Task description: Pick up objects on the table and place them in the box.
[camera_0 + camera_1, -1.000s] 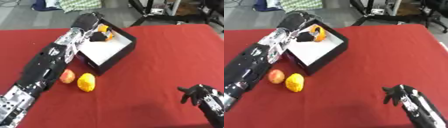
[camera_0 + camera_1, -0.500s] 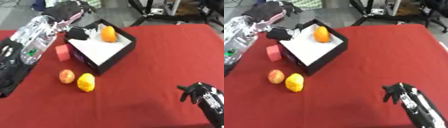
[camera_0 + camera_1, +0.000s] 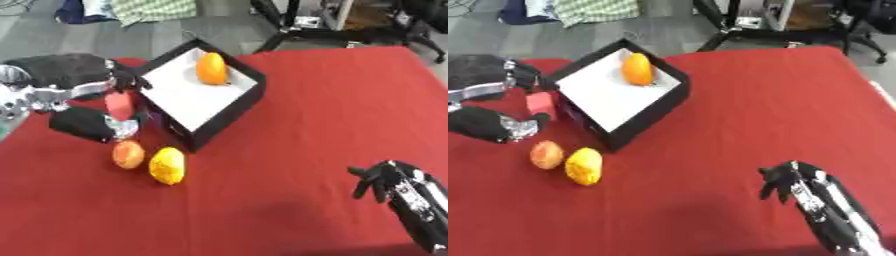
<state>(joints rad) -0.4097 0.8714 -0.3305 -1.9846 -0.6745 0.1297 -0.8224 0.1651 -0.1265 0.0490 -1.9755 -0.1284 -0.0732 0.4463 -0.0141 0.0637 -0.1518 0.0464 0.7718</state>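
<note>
A black box [image 3: 229, 116] with a white floor stands at the back left of the red table [image 3: 306, 110], with an orange [image 3: 210, 68] in its far corner. Just left of the box sits a red block [image 3: 118, 104]. My left hand [image 3: 70, 72] reaches in from the left and is open, its fingers above the block and its thumb [image 3: 86, 125] below it; I cannot make out any contact. In front of the box lie a peach-coloured fruit [image 3: 129, 153] and a yellow lemon [image 3: 167, 165]. My right hand [image 3: 794, 182] rests open at the lower right, fingers pointing left.
Beyond the table's far edge lie a grey floor, a pile of cloth [image 3: 153, 9] and the legs of chairs and stands [image 3: 302, 22]. Red tabletop stretches between the box and my right hand.
My left hand has let go of the orange in the box, drawn back to the left and come down around the red block. The right hand has stayed put.
</note>
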